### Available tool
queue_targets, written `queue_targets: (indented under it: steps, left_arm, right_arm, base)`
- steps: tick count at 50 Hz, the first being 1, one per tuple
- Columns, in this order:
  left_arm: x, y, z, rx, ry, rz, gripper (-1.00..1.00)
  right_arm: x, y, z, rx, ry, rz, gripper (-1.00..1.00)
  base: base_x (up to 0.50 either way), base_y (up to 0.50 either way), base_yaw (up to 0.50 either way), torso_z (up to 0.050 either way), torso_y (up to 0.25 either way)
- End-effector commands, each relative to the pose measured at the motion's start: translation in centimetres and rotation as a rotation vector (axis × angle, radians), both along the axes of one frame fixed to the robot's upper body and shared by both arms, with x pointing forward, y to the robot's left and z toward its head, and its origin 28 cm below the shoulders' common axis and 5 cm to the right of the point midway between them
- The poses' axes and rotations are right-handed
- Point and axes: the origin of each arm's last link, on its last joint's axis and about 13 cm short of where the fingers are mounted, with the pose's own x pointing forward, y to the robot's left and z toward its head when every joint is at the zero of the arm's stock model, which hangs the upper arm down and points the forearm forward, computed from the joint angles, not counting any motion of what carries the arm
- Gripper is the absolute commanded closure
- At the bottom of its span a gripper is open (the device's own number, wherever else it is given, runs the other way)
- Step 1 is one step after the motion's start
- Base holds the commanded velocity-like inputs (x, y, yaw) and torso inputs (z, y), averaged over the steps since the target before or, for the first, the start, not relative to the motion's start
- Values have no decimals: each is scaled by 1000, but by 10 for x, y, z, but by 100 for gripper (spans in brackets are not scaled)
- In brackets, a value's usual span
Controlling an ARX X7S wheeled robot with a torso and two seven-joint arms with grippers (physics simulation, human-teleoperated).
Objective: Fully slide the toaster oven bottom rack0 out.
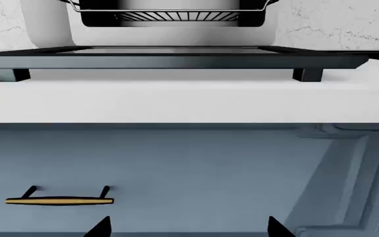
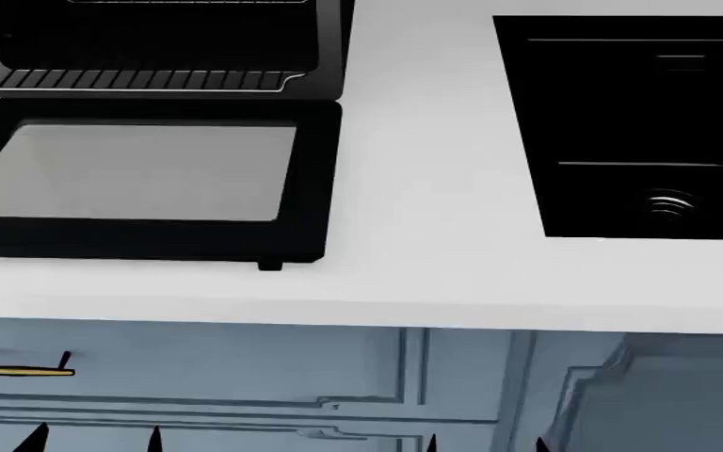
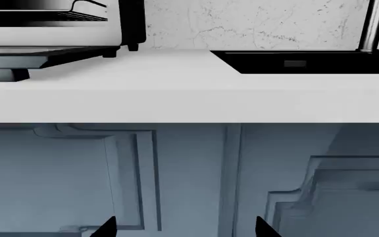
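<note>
Toaster oven [image 2: 161, 56] sits at the back left of the white surface [image 2: 425, 235], and its door [image 2: 148, 179] lies open and flat in front of it. The bottom rack0 [image 2: 142, 81] is a thin silver rack of many bars, and its front rail sticks out a little past the oven's mouth, just above the back edge of the door. The head view looks down on all this and also shows one black sink basin sunk into the surface, well apart on the right. The left wrist view looks at the oven from low in front: it shows the door's edge from the side with two small black feet under it, and the rack [image 1: 176, 15] higher up behind it. Only that view and the head view show the one gold drawer handle [image 1: 59, 200] on the blue cabinet front [image 1: 196, 173]. The right wrist view catches just a corner of the oven [image 3: 57, 24], the black sink [image 3: 308, 61] and one metal tap stem [image 3: 374, 24] by the marble wall [image 3: 255, 22]. Two dark tips of the left pincer [image 1: 186, 227] show with a wide gap between them, and the same goes for the right pincer [image 3: 184, 228]. Both hang low in front of the cabinet, touching nothing.
</note>
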Motion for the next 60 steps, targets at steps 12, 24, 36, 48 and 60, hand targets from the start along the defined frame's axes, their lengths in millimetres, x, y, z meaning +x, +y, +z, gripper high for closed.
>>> queue_targets:
  steps: [12, 24, 36, 48, 60]
  left_arm:
    - [1, 0, -1, 19, -6, 17, -100]
    - [-20, 1, 35, 35, -86, -40, -100]
    - [-40, 14, 99, 99, -165, -86, -100]
    - [-35, 23, 136, 97, -162, -140, -100]
    - [-34, 26, 162, 135, -230, -105, -100]
  right_arm:
    - [-2, 2, -3, -19, 20, 5, -100]
    - [-7, -1, 27, -19, -49, 14, -100]
    - [-10, -9, 75, -110, -122, 30, -100]
    - [-3, -14, 111, -127, -94, 111, -100]
    - [-3, -17, 132, -187, -114, 102, -100]
  base:
    - [0, 0, 0, 0, 0]
    - [0, 0, 0, 12, 24]
    - [0, 0, 0, 47, 93]
    - [0, 0, 0, 47, 93]
    - [17, 150, 0, 47, 90]
